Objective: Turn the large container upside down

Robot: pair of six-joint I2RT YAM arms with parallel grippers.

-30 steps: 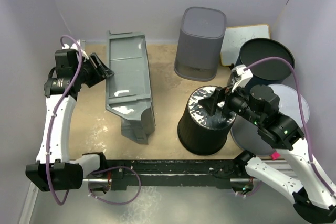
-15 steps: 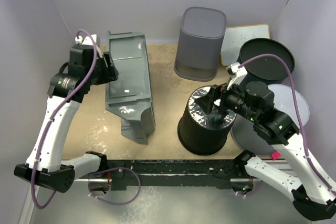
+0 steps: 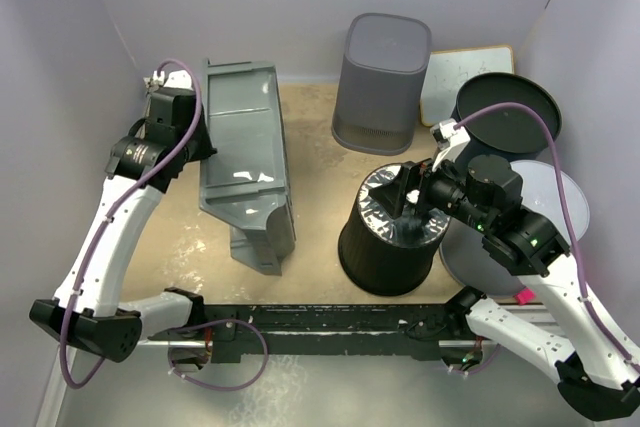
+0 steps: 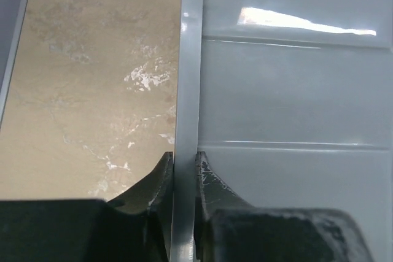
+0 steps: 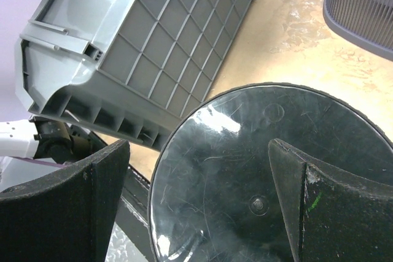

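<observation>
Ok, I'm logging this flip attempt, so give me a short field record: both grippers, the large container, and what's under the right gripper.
left gripper: shut on the thin wall of the large grey container
right gripper: open, empty
large grey container: tilted on its side, not yet upside down
under right gripper: black bucket, shiny base up

No words, numbers or signs readable from where I stand, grey crate (image 3: 245, 147), black bucket (image 3: 385, 247), ribbed grey basket (image 3: 382, 82) and white board (image 3: 455, 72) all plain-faced, pink tag (image 3: 521, 296) too small to make out
</observation>
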